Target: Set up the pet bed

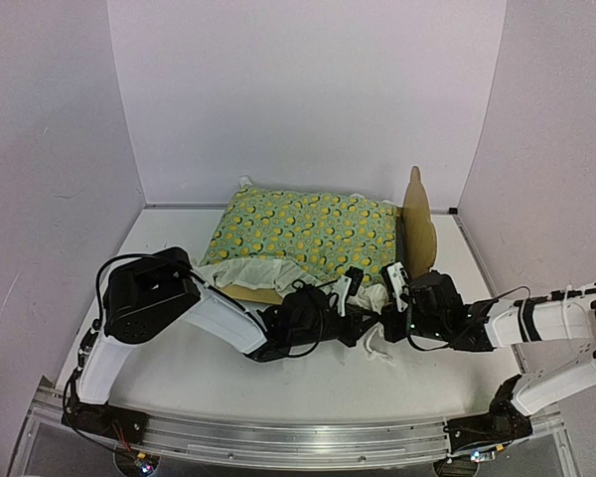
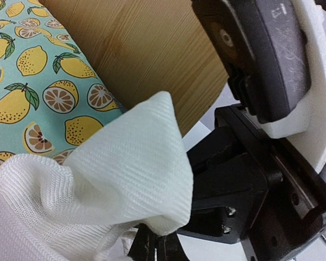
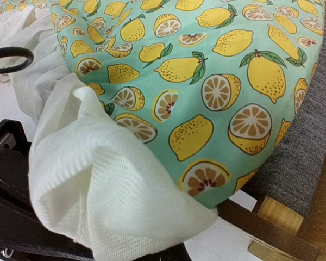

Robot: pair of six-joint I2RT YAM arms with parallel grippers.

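Note:
The pet bed (image 1: 418, 225) stands at the back middle of the table, its plywood headboard upright at the right end. A lemon-print quilt (image 1: 308, 229) lies over it, and its white ruffle (image 1: 268, 270) hangs over the near rail. My left gripper (image 1: 350, 286) and right gripper (image 1: 397, 281) meet at the quilt's near right corner. The left gripper (image 2: 157, 247) is shut on the ruffle (image 2: 125, 174), with a plywood panel (image 2: 136, 49) behind. In the right wrist view the ruffle (image 3: 108, 185) drapes over my jaws and hides them, beside the quilt (image 3: 206, 81), the grey base (image 3: 309, 141) and the frame (image 3: 277, 217).
White walls close in the table at the back and both sides. The right gripper's black and white body (image 2: 266, 60) fills the left wrist view's upper right. A dark part of the left arm (image 3: 11, 179) sits at the right wrist view's lower left.

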